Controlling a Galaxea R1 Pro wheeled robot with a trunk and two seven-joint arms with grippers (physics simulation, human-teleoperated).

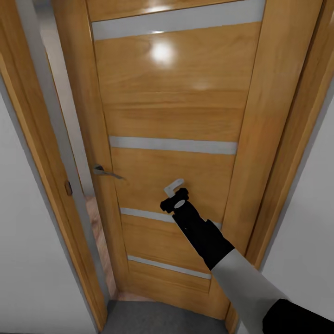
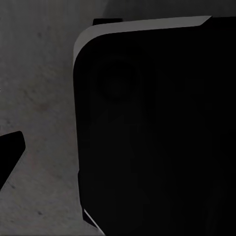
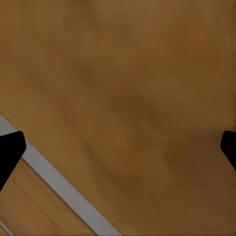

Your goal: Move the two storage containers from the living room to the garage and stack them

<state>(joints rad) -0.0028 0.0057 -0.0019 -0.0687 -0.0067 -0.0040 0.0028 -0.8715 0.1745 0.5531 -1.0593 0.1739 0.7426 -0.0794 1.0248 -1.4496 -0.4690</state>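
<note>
The right gripper (image 1: pixel 175 194), jaws spread and empty, reaches against the wooden door (image 1: pixel 176 116), ajar at its handle (image 1: pixel 105 172). No bins here; pushing it wider comes next. Left jaws: can't tell.

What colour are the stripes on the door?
Pale grey stripes across the honey-brown wooden door; clearest in the head view.

The right arm (image 1: pixel 241 273) has a pale grey, smooth cylindrical forearm shell, a black segment at 5 o'clock in the head view and a black tapered wrist section. Its black gripper (image 1: pixel 175 191) carries a white oval patch and a pale angular finger. A black, rounded body panel (image 2: pixel 157 132) with a grey edge shows in the left wrist view.
</note>
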